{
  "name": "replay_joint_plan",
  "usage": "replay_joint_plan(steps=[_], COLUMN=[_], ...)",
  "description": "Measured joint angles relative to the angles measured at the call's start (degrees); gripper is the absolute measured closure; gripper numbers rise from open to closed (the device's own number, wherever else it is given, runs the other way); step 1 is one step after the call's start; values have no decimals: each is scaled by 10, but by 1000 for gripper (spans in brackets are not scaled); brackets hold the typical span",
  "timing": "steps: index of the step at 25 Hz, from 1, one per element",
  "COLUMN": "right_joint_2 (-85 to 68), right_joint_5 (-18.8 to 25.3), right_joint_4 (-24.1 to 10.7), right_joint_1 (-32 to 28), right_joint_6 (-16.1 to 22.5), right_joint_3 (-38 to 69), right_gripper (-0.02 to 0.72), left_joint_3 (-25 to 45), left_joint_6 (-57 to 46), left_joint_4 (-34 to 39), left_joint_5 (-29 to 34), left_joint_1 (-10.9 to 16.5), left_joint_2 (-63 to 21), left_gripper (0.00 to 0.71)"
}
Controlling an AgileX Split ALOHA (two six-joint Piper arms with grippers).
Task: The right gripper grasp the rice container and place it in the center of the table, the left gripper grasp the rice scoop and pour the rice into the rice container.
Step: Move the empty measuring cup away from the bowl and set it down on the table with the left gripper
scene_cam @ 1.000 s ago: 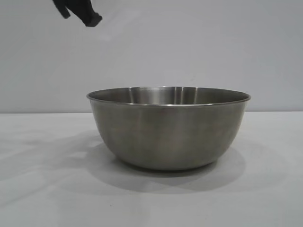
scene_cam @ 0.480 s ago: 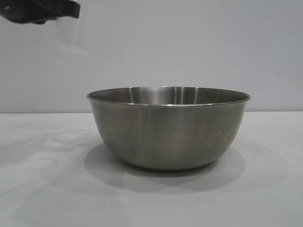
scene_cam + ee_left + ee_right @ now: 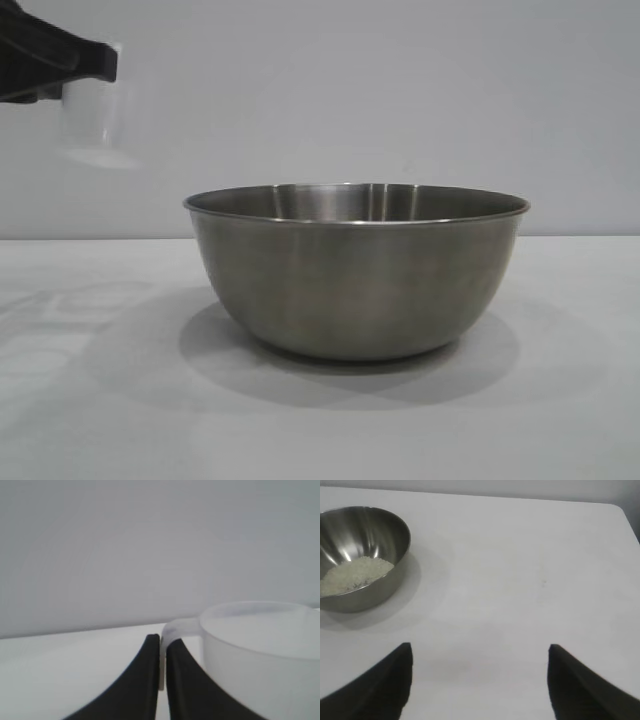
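- A plain pale wall stands behind a matte white table (image 3: 560,420); nothing else is on the surface in view but the bowl and its shadow.
- The bowl (image 3: 356,270) sits upright near the middle of the table in the exterior view, its rim level and unobstructed.
- From the right wrist view, rice (image 3: 354,574) lies as a pale heap in the bottom of the bowl, so the pour looks done.
- The left gripper (image 3: 162,652) is high at the left edge of the exterior view, well apart from the bowl and above rim height. Its fingers are pinched tight on the loop handle of the scoop (image 3: 260,650).
- The scoop hangs roughly upright from that grip; no grains are visible in it, though its frosted wall hides most of the inside.
- The right gripper (image 3: 480,680) hovers over bare table well clear of the bowl, fingers spread wide and holding nothing.
- My reading of the step: both task stages appear complete, and the left arm is carrying the emptied scoop away to the left.
- The next move calls for setting the scoop down on open table to the left and letting go of the handle.
- Room is generous: wide bare table lies on both sides of the bowl. The far table edge and a rounded corner show in the right wrist view, well away from the bowl.
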Motion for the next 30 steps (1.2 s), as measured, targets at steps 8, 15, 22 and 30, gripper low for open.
replay_joint_plan(steps=[8, 15, 22, 30], right_joint_2=[0, 0, 0, 0], right_joint_5=[0, 0, 0, 0], right_joint_4=[0, 0, 0, 0], right_joint_1=[0, 0, 0, 0], right_joint_6=[0, 0, 0, 0], right_joint_3=[0, 0, 0, 0], right_gripper=[223, 223, 223, 223], left_joint_3=[0, 0, 0, 0], left_joint_6=[-34, -51, -68, -79], left_joint_4=[17, 23, 27, 28], left_joint_5=[0, 0, -1, -12], left_joint_1=[0, 0, 0, 0], left_joint_2=[68, 109, 143, 161], left_gripper=[710, 710, 710, 661])
